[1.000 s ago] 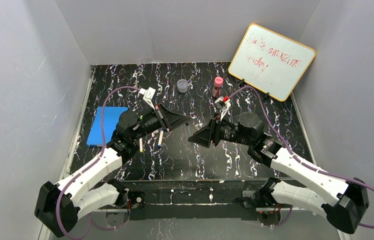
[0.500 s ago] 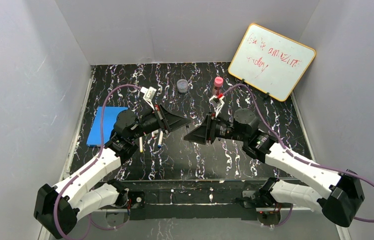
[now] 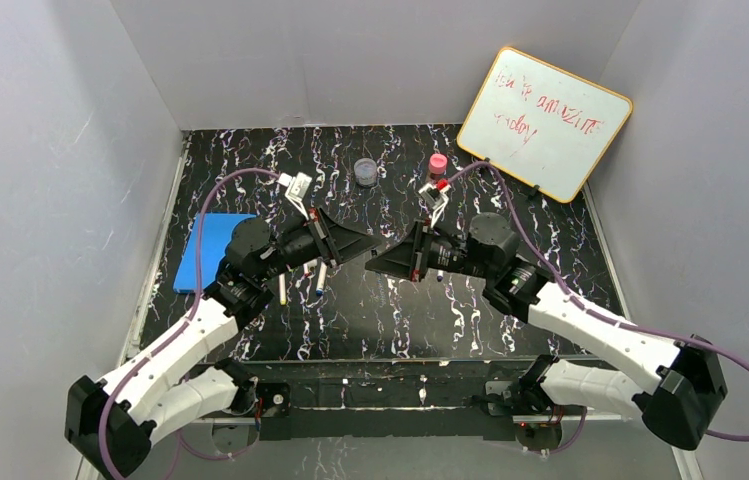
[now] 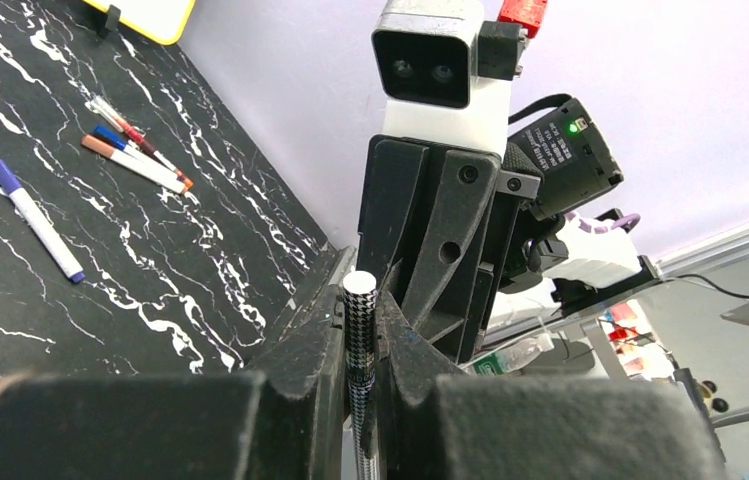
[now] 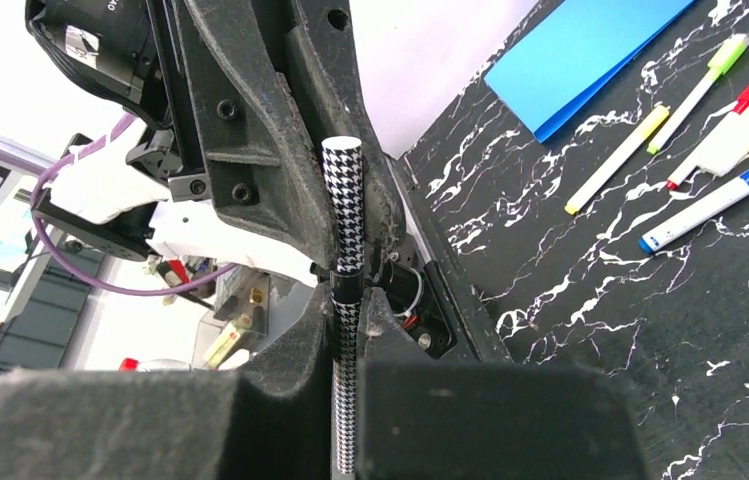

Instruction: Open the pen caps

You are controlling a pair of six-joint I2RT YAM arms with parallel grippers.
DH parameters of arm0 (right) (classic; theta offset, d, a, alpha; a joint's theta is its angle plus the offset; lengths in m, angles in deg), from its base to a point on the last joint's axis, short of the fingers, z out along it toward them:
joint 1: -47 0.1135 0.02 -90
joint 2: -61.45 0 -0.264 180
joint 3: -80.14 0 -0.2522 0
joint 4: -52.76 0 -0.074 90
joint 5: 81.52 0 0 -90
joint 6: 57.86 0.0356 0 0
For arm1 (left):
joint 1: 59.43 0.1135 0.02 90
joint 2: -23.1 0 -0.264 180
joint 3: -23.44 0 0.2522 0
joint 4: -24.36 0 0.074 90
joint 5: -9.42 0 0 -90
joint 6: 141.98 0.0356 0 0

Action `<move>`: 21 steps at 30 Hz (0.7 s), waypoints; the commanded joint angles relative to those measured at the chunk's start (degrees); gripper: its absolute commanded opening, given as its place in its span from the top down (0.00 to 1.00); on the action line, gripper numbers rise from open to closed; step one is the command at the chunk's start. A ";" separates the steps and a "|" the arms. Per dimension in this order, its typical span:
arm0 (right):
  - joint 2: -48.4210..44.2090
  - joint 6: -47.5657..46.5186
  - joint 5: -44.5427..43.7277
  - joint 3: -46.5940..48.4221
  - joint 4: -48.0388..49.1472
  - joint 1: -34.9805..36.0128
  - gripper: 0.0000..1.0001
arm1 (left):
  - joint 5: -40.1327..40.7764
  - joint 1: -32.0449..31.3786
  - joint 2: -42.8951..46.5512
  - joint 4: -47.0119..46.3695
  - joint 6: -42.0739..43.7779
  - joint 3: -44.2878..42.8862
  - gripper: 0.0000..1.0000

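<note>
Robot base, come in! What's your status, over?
Left gripper, right gripper both shut on black-and-white houndstooth pen. Its cap looks still on. Loose markers lie aside on black marbled table.

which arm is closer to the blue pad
Left. The left arm sits right by the blue pad; the right arm is well off on the other side, where the right claw meets the left claw on the checked pen.

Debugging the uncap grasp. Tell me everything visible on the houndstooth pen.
The houndstooth pen is slim and round, with a black-and-white check print along its length. It has a flat white end and a dark band partway down, possibly the cap seam. It is held up off the table. The right gripper is shut on it in the right wrist view, and the left gripper is shut on it in the left wrist view. Nothing else visibly touches it.
</note>
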 commanded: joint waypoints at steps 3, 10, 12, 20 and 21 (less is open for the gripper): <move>-9.61 -1.04 -1.16 -5.73 -5.40 0.31 0.99 | 15.75 -0.02 4.59 5.74 7.62 -5.67 1.00; -16.45 -1.98 -6.03 -6.02 -11.98 0.32 0.99 | 15.34 -0.02 -0.24 1.79 5.04 -6.19 1.00; -16.41 -4.89 -11.60 -2.94 -21.29 0.33 0.99 | 17.80 -0.02 -0.77 5.69 6.59 -7.06 1.00; -0.45 -14.25 -46.08 9.35 -52.04 1.48 0.99 | 30.89 -0.02 -1.65 38.45 30.89 -10.38 1.00; 1.03 -13.76 -46.42 9.14 -51.73 1.59 0.99 | 32.95 -0.02 -0.82 39.97 32.68 -9.28 1.00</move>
